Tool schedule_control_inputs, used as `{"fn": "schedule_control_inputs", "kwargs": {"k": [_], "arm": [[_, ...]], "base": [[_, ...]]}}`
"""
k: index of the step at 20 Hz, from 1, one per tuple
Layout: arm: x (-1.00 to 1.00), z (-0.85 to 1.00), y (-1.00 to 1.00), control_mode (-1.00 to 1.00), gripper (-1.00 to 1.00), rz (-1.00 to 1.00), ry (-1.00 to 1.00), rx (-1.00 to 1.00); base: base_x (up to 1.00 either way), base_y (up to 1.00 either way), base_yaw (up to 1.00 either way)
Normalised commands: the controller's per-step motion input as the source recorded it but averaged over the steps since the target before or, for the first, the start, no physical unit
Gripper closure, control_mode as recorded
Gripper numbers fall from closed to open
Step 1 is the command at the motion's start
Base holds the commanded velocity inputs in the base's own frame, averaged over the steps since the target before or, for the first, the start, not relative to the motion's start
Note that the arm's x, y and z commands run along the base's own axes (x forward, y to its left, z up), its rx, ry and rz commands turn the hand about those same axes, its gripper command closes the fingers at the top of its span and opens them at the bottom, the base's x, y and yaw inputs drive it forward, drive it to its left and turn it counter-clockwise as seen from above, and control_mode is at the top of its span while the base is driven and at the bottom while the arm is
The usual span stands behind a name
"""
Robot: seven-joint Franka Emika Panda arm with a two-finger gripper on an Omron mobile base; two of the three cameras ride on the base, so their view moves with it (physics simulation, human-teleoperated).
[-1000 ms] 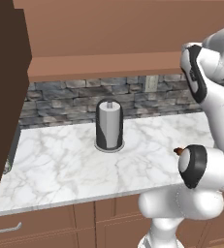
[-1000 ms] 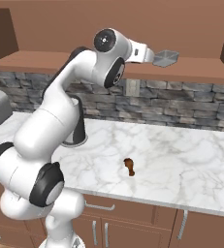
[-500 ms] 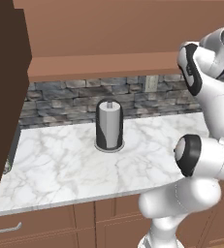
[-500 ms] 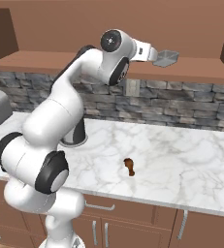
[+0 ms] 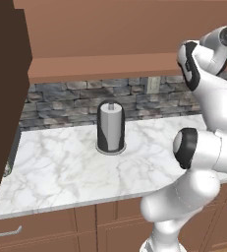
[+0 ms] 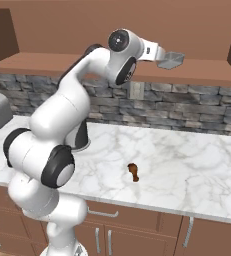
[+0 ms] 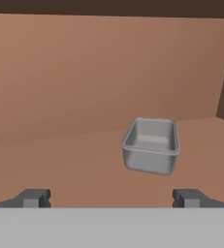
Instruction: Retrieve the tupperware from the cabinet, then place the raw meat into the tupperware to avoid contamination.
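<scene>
The robot's arm reaches up high into the open cabinet (image 6: 47, 62). The gripper (image 7: 111, 197) has its two fingers spread wide apart, and nothing is between them. The little grey tupperware (image 7: 151, 145) sits on the brown cabinet shelf, just in front of the gripper and not touching it. From the right base view the tupperware (image 6: 170, 59) is on the shelf, right next to the hand.

Down below, the raw meat (image 6: 133, 171) lies alone on the white marble counter (image 6: 187, 165), near the front edge. A paper towel roll (image 5: 110, 127) stands upright farther left on the counter, near the stone wall (image 5: 61, 101). No words or labels can be read anywhere.
</scene>
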Motion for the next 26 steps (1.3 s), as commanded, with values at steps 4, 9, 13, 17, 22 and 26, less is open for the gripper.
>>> {"fn": "schedule_control_inputs", "kwargs": {"k": [4,9,13,17,22,26], "arm": [[0.27,-0.02,-0.12,-1.0,-1.0,-0.01,-0.02,0.0],[0.29,0.0,-0.13,-1.0,-1.0,-0.01,-0.01,0.0],[0.31,-0.03,-0.1,-1.0,-1.0,0.0,0.0,0.0],[0.33,-0.01,-0.12,-1.0,-1.0,-0.01,0.01,0.0],[0.29,-0.01,-0.16,-1.0,-1.0,-0.03,0.04,0.01],[0.26,0.0,-0.16,-1.0,-1.0,-0.03,0.04,0.01]], "base": [[0.0,0.0,0.0],[0.0,0.0,0.0],[0.0,0.0,0.0],[0.0,0.0,0.0],[0.0,0.0,0.0],[0.0,0.0,0.0]]}}
